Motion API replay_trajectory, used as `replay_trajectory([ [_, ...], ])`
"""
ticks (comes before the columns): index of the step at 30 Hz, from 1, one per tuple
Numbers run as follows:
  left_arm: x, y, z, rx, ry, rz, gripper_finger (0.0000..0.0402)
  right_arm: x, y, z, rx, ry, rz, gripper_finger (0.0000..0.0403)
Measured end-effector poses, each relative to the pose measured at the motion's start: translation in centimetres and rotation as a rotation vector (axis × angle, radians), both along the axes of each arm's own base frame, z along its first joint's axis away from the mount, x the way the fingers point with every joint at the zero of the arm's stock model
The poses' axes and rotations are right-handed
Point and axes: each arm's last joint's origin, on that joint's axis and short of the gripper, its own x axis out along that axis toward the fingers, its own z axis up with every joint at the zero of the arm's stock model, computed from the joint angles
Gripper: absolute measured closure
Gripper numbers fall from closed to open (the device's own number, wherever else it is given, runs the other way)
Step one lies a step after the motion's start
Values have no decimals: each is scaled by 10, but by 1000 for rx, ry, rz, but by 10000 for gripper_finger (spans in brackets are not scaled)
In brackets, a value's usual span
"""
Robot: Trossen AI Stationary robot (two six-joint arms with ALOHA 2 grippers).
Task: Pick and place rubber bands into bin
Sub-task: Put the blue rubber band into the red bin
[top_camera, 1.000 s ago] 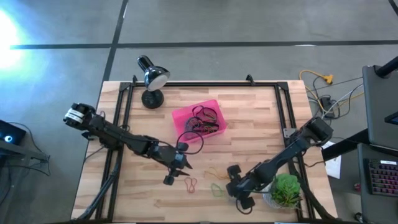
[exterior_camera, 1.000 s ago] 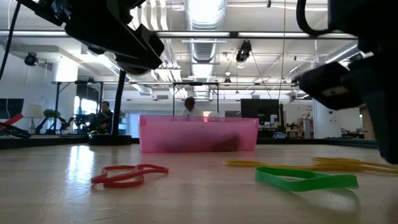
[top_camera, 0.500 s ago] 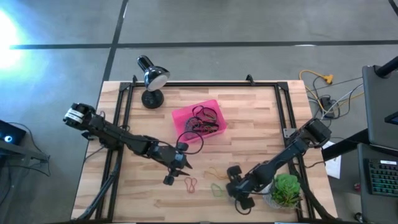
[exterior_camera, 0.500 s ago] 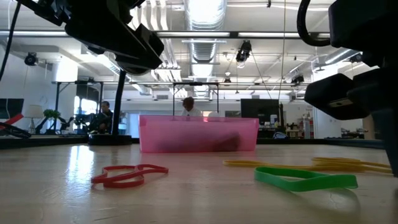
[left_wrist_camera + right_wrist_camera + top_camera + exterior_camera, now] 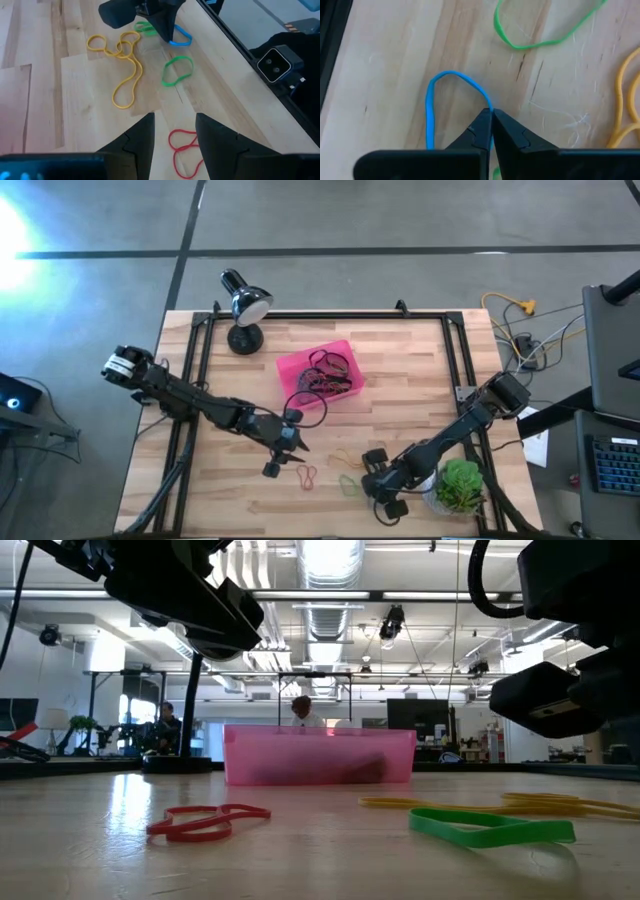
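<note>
Loose rubber bands lie flat on the wooden table near its near edge: a red one [image 5: 305,475] [image 5: 186,151], a green one [image 5: 348,485] [image 5: 177,70], tangled yellow ones [image 5: 120,64] and a blue one [image 5: 433,102]. The pink bin [image 5: 320,374] [image 5: 320,755] holds several bands, and a black cable loop of my left arm hangs over its near wall. My right gripper [image 5: 368,480] [image 5: 490,118] is shut on the blue band beside the green one. My left gripper [image 5: 290,442] [image 5: 173,135] hovers open above the table, between the bin and the red band. My right gripper pinches the blue rubber band at one end of its loop [image 5: 486,102], between its two fingertips [image 5: 481,125], coming from above and pointing down. The rest of the loop [image 5: 429,107] spreads out ahead of the fingers over the wood.
A black desk lamp [image 5: 243,308] stands at the far left corner. A green plant in a white pot [image 5: 458,485] sits close in front of my right arm. A black frame rail [image 5: 200,360] runs along the table's sides. Bare wood lies right of the bin.
In the low view my right arm has come down a little toward the table. My left arm and the loose bands have kept still.
</note>
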Motion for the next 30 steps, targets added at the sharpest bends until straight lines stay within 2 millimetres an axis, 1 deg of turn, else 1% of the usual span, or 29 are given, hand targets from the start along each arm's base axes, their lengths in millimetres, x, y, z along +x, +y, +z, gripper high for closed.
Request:
replay_trajectory([
  [4, 0, 0, 0, 0, 0, 1, 274, 7, 0, 11, -31, -40, 24, 395],
  [7, 0, 0, 0, 1, 3, 0, 274, 14, 1, 25, -51, -92, 31, 395],
  [14, 0, 0, -1, 2, 9, 0, 274, 24, -2, 48, -174, -138, 53, 395],
  [17, -1, 0, -2, 5, 20, 1, 274, 31, -8, 58, -246, -182, 53, 395],
  [24, -3, 1, -5, 1, 71, 15, 274, 49, -28, 78, -388, -270, 28, 395],
  [30, -6, 3, -9, 16, 122, 18, 274, 66, -59, 91, -572, -296, -43, 395],
])
